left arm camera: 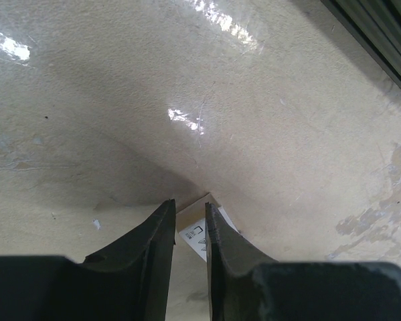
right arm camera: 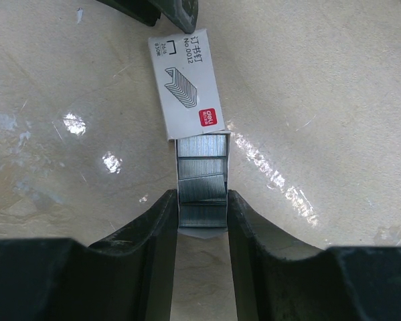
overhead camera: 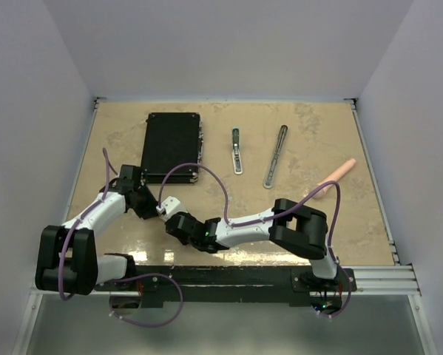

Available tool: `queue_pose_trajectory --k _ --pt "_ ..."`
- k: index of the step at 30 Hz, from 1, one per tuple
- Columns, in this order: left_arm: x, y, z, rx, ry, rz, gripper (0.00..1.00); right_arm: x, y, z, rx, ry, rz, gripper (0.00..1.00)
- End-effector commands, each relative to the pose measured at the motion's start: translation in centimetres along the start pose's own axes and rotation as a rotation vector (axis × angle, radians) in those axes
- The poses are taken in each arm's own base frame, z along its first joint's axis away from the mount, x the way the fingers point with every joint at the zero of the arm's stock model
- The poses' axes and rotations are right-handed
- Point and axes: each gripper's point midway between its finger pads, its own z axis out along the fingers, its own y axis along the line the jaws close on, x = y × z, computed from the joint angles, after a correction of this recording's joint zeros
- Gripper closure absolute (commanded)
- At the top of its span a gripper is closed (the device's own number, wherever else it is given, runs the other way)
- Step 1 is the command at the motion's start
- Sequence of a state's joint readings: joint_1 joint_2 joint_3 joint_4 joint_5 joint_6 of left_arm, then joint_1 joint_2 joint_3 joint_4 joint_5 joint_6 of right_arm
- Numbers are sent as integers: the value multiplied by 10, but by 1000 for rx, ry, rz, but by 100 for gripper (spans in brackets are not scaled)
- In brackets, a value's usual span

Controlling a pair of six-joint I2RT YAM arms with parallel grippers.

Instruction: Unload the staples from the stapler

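Note:
The stapler lies in two grey parts at the back of the table: a short dark-tipped bar (overhead camera: 237, 151) and a longer loop-ended rail (overhead camera: 275, 156). Both grippers are far from them, at the near left. A small white staple box (right arm camera: 185, 83) lies there, and its inner tray is slid out with silvery staples (right arm camera: 201, 175) in several blocks. My right gripper (right arm camera: 201, 195) is shut on the tray's sides around the staples. My left gripper (left arm camera: 189, 204) is closing on the far end of the white box (left arm camera: 195, 232). In the top view the two grippers (overhead camera: 160, 210) (overhead camera: 171, 220) meet tip to tip.
A flat black case (overhead camera: 171, 146) lies at the back left. A pink cylinder (overhead camera: 336, 177) lies at the right. Purple cables loop over both arms. A metal rail (overhead camera: 280, 275) runs along the near table edge.

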State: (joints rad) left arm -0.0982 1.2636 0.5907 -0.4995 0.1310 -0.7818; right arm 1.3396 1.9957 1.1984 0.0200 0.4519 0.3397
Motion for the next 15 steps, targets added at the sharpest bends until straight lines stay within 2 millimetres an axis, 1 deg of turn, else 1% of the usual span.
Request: queue_pose_trajectory --k 1,10,15 --pt "2 -2 3 31 15 11 71 -3 3 -6 -38 -4 -22 65" --pt "5 -4 3 43 30 15 72 -4 7 -3 -50 3 -41 64" --pt "6 -5 2 47 31 17 73 -2 4 1 -46 14 -42 62"
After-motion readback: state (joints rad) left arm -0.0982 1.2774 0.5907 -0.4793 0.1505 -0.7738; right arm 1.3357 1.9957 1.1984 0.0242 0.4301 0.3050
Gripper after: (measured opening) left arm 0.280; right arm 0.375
